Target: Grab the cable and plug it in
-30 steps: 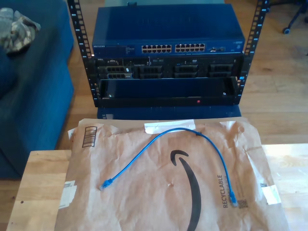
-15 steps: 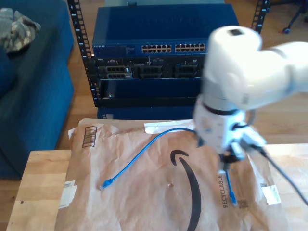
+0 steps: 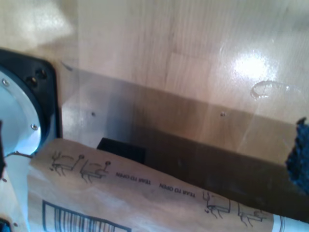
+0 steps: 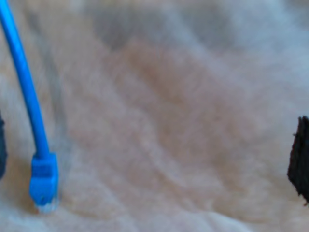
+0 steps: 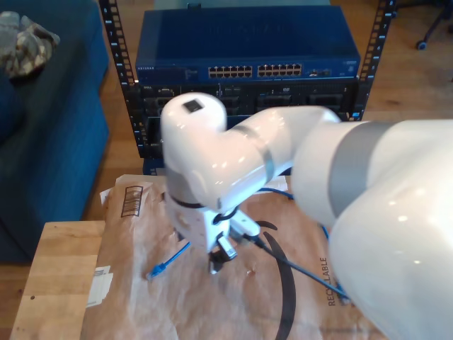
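Observation:
The bright-blue cable (image 5: pixel 172 256) lies on a brown paper mailer (image 5: pixel 134 297), largely hidden behind my second arm (image 5: pixel 233 163). One plug (image 5: pixel 156 271) rests toward the exterior view's left. My second gripper (image 5: pixel 216 258) hangs just right of it there, low over the paper. In the second wrist view the plug (image 4: pixel 43 182) lies on the paper close to one dark finger, and the gripper (image 4: pixel 149 159) is open with nothing held. My first gripper (image 3: pixel 149 159) looks open over the mailer's edge (image 3: pixel 145 198) and the wooden table (image 3: pixel 193 58).
A rack with a blue network switch (image 5: pixel 248 69) and its rows of ports stands beyond the table. A blue sofa (image 5: pixel 42 134) fills the exterior view's left. The arm's black cable (image 5: pixel 283 263) crosses the mailer. A round robot base (image 3: pixel 19 121) sits by the mailer.
No arm was in the exterior view at first. My second arm then swept in from that view's right and moved left across the mailer to the cable's left plug. The cable has not moved.

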You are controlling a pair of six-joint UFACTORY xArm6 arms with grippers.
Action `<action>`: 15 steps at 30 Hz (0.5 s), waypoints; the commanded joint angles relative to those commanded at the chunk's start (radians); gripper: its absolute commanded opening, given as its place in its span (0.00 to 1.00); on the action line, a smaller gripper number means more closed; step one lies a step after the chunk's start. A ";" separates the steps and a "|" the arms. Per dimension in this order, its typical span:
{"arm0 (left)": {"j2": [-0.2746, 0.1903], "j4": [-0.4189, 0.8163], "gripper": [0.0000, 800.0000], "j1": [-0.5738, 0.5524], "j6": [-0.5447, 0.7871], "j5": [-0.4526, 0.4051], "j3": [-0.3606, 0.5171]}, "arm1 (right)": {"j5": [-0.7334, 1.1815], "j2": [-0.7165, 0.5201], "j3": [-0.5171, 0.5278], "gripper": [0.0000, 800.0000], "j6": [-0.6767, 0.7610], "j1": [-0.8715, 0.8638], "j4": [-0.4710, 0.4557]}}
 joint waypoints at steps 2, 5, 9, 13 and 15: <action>0.012 -0.009 1.00 0.000 0.000 0.000 0.000 | -0.017 0.037 -0.014 0.99 0.000 0.003 0.000; 0.020 -0.014 1.00 -0.002 0.000 -0.002 0.000 | -0.018 0.092 -0.037 0.99 0.000 0.003 0.000; 0.049 -0.014 1.00 -0.002 0.000 -0.003 0.000 | -0.021 0.123 -0.057 0.95 -0.003 0.006 0.000; 0.052 -0.014 1.00 0.000 0.000 -0.003 -0.012 | -0.031 0.153 -0.077 0.89 -0.002 0.006 0.000; 0.055 -0.014 1.00 0.000 0.000 -0.003 -0.012 | -0.035 0.164 -0.089 0.85 -0.002 0.006 0.002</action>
